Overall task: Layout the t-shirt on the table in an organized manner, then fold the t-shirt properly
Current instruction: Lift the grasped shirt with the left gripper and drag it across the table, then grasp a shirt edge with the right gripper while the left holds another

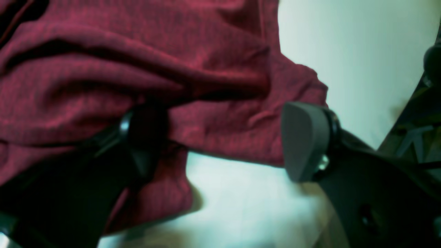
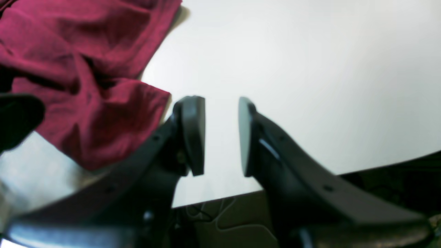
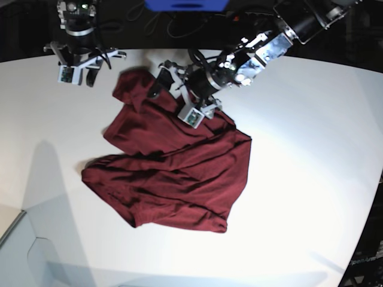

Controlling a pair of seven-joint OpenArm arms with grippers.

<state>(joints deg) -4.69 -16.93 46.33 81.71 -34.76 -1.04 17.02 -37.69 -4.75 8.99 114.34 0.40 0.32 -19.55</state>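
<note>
The maroon t-shirt (image 3: 173, 173) lies crumpled and wrinkled in the middle of the white table (image 3: 311, 179). My left gripper (image 3: 175, 95) hovers over the shirt's far edge. In the left wrist view the left gripper (image 1: 224, 141) is open wide, with the shirt's folded edge (image 1: 224, 124) lying between the fingers, one of which is the grey pad (image 1: 303, 141). My right gripper (image 3: 76, 76) is at the far left, beside the shirt's corner. In the right wrist view the right gripper (image 2: 222, 136) stands narrowly open and empty over bare table (image 2: 310, 86), with the shirt (image 2: 96, 113) to its left.
The table's curved edge (image 2: 379, 165) runs close behind the right gripper, with dark floor and cables below it. A blue object (image 3: 185, 5) sits beyond the far edge. The table's near-left edge (image 3: 12, 230) drops to grey floor.
</note>
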